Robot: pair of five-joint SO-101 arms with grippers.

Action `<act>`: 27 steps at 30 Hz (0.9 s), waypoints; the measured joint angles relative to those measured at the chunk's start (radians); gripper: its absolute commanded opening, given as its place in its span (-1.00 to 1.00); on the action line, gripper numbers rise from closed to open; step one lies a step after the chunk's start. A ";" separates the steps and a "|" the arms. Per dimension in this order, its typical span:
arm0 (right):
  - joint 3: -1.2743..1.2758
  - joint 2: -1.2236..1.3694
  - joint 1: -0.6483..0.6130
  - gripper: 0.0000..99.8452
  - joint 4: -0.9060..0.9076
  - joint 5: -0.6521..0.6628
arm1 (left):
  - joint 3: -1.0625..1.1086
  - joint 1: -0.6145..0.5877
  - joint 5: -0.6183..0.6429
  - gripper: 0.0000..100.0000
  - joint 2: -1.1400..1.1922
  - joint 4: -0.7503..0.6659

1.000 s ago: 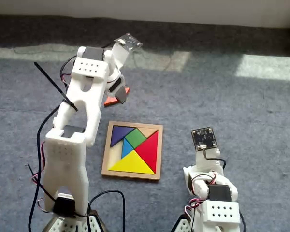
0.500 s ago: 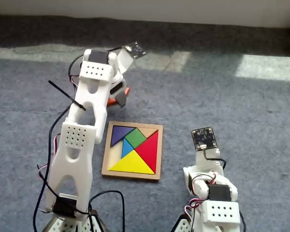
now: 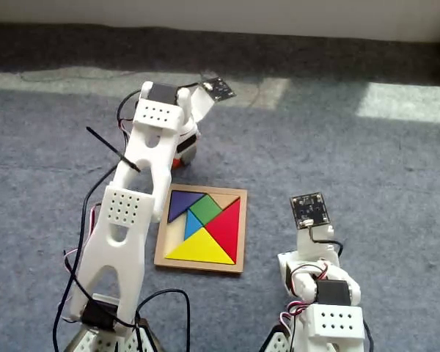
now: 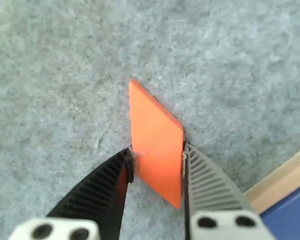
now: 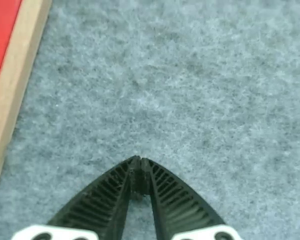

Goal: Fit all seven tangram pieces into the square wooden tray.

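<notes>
Your left gripper (image 4: 157,154) pinches the orange parallelogram (image 4: 155,122) just past the far-left corner of the wooden tray (image 3: 199,265). Your right gripper (image 5: 140,167) sits pressed together, near-right of it.

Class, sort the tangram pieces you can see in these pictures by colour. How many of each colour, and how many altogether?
purple piece: 1
green piece: 1
blue piece: 1
red piece: 1
yellow piece: 1
orange piece, held in the left gripper: 1
Total: 6
</notes>
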 measured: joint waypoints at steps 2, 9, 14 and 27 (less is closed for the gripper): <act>0.000 0.000 0.000 -0.99 0.000 0.000 | -0.002 0.000 0.000 -0.91 -0.003 0.006; 0.000 0.000 0.000 -0.99 0.000 0.000 | 0.020 -0.011 0.150 -0.91 -0.117 0.017; 0.000 0.000 0.000 -0.99 0.000 0.000 | 0.236 0.043 0.190 -0.92 -0.315 0.020; 0.000 0.000 0.000 -0.99 0.000 0.000 | 1.057 0.204 0.226 -0.91 -0.937 -0.017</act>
